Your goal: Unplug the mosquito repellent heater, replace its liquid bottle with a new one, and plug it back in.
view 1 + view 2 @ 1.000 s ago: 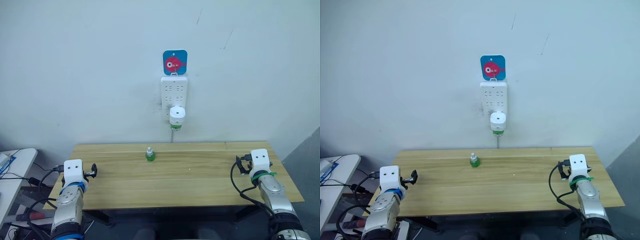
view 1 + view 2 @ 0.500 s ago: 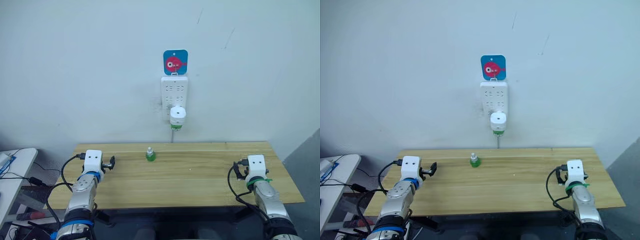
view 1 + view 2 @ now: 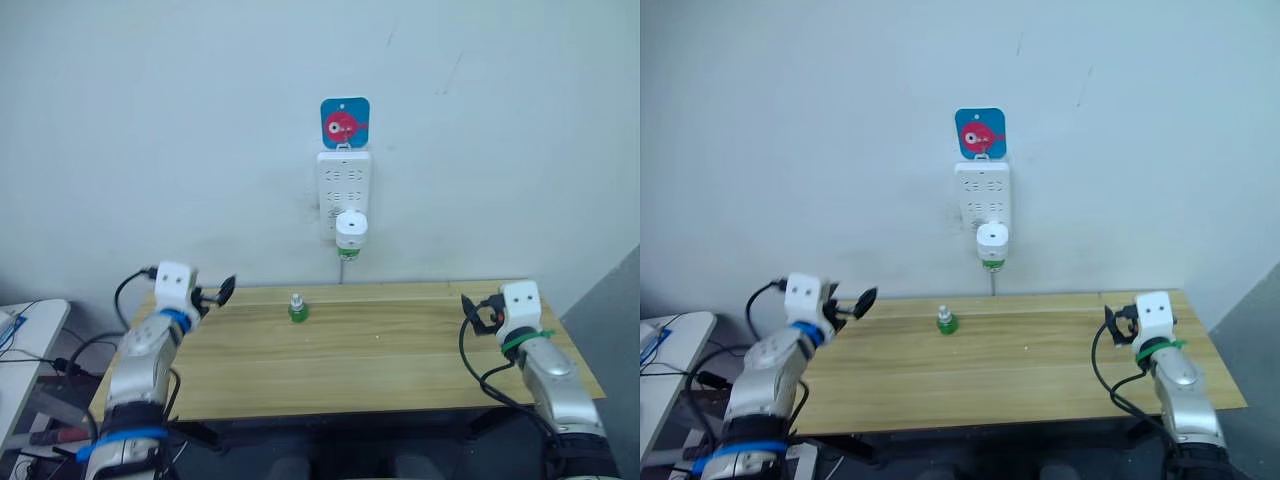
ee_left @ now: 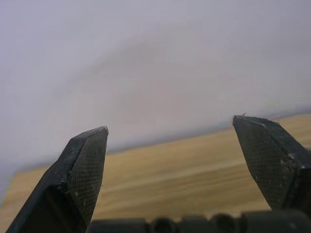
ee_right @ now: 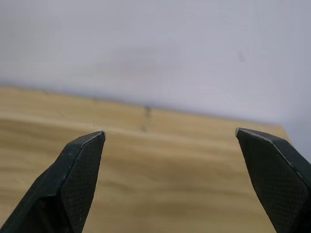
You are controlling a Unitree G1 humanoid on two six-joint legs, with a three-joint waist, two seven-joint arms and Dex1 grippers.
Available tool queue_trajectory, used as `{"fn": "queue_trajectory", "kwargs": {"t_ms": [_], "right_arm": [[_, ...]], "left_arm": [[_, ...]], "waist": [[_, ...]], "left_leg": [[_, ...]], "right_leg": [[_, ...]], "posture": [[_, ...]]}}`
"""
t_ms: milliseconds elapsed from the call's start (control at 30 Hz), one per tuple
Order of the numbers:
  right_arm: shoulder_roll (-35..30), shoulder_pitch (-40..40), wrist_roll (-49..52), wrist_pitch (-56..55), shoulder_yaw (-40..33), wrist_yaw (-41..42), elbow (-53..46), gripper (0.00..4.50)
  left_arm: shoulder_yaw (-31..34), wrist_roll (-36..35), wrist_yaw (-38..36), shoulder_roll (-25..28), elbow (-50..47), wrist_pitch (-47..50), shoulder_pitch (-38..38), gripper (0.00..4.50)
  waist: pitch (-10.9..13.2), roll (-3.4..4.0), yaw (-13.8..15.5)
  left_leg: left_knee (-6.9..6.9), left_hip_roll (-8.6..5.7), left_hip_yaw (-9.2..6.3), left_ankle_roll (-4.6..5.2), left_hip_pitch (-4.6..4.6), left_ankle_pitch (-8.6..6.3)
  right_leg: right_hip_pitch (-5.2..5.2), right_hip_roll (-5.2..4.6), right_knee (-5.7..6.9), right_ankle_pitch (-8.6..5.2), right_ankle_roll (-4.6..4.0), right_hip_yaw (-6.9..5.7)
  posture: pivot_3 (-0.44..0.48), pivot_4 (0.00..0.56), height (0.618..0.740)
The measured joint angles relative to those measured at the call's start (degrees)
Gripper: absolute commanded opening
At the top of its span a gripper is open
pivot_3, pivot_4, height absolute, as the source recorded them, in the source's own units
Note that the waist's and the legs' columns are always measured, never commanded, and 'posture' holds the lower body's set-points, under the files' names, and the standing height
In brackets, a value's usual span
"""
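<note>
The white mosquito repellent heater (image 3: 350, 231) is plugged into the lower part of the white power strip (image 3: 343, 185) on the wall, with a green bottle (image 3: 346, 253) hanging under it. A second small green liquid bottle (image 3: 297, 308) stands upright on the wooden table (image 3: 380, 360) near its back edge. My left gripper (image 3: 222, 291) is raised over the table's back left corner, open and empty, left of the standing bottle. My right gripper (image 3: 473, 313) hovers over the table's right end, open and empty. Both wrist views look across bare tabletop between spread fingers (image 4: 80, 170) (image 5: 77, 170).
A blue card with a red fish (image 3: 344, 122) hangs above the power strip. A white side table (image 3: 25, 345) with cables stands off the left end. The wall runs right behind the table's back edge.
My left arm has lifted and swung forward from the front left edge to the back left corner. The right gripper rose slightly. The camera shifted a little.
</note>
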Motion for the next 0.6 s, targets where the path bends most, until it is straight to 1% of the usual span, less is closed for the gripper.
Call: {"fn": "queue_trajectory", "kwargs": {"t_ms": [33,67,100,133,233,367,500,600], "right_arm": [[-0.2,-0.2,0.4,0.4,0.0,0.3,-0.6,4.50],[-0.4,-2.2,2.1,1.9,0.1,1.9,-5.2,4.50],[-1.2,-2.5,3.4,3.8,-0.1,2.9,-8.1,4.50],[-3.2,-2.9,5.1,8.6,0.5,4.9,-11.5,4.50],[-4.1,-6.7,8.3,15.1,1.8,7.0,-18.1,4.50],[-4.1,-10.4,13.0,22.7,2.2,8.0,-24.5,4.50],[-3.5,-15.0,17.9,30.6,4.3,8.1,-28.8,4.50],[-3.1,-16.6,19.5,33.3,5.9,8.0,-31.1,4.50]], "left_arm": [[-0.2,-0.2,-0.3,0.1,-0.2,0.2,-0.6,4.30],[-0.7,-1.2,-2.3,0.6,-3.0,0.9,-4.5,4.11],[-1.3,-1.9,-3.8,0.8,-4.3,1.3,-6.9,3.99],[-3.2,-1.9,-5.9,0.7,-2.9,3.5,-11.2,3.72],[-6.6,-1.8,-9.0,0.0,-1.1,4.5,-17.0,3.72],[-8.3,-1.7,-12.1,-1.1,2.7,4.1,-21.1,3.72],[-9.7,-0.5,-14.2,-3.6,11.7,1.7,-26.5,3.72],[-10.3,0.0,-16.4,-4.4,16.8,-0.5,-29.7,3.72]], "waist": [[0.0,0.00,0.0],[0.1,-0.04,-0.1],[0.1,-0.02,-0.3],[0.8,-0.07,-0.6],[1.0,-0.09,-1.4],[1.2,-0.14,-1.8],[1.8,-0.29,-1.8],[2.1,-0.41,-1.8]], "left_leg": [[0.03,0.00,0.00,0.00,-0.02,0.00],[0.08,0.01,-0.01,0.01,0.01,-0.01],[0.08,-0.01,0.05,0.09,0.07,-0.07],[0.10,-0.05,0.06,0.10,-0.07,-0.06],[0.09,-0.05,0.05,0.10,-0.10,-0.06],[0.06,-0.05,0.05,0.11,-0.09,-0.07],[0.08,-0.05,0.03,0.11,-0.10,-0.07],[0.08,-0.05,0.01,0.11,-0.12,-0.07]], "right_leg": [[0.00,0.01,0.00,0.00,0.00,-0.01],[0.06,0.04,-0.02,0.03,0.05,0.02],[0.12,0.04,-0.06,0.04,0.07,0.09],[-0.03,0.03,-0.04,0.08,0.12,0.10],[-0.04,0.03,-0.06,0.08,0.12,0.10],[-0.04,0.03,-0.14,0.07,0.13,0.11],[-0.06,0.03,-0.11,0.08,0.13,0.09],[-0.07,0.02,-0.11,0.08,0.14,0.06]], "posture": [[-0.081,0.055,0.740],[-0.086,0.058,0.740],[-0.089,0.060,0.740],[-0.093,0.062,0.740],[-0.101,0.066,0.740],[-0.111,0.076,0.740],[-0.120,0.082,0.740],[-0.127,0.090,0.740]]}}
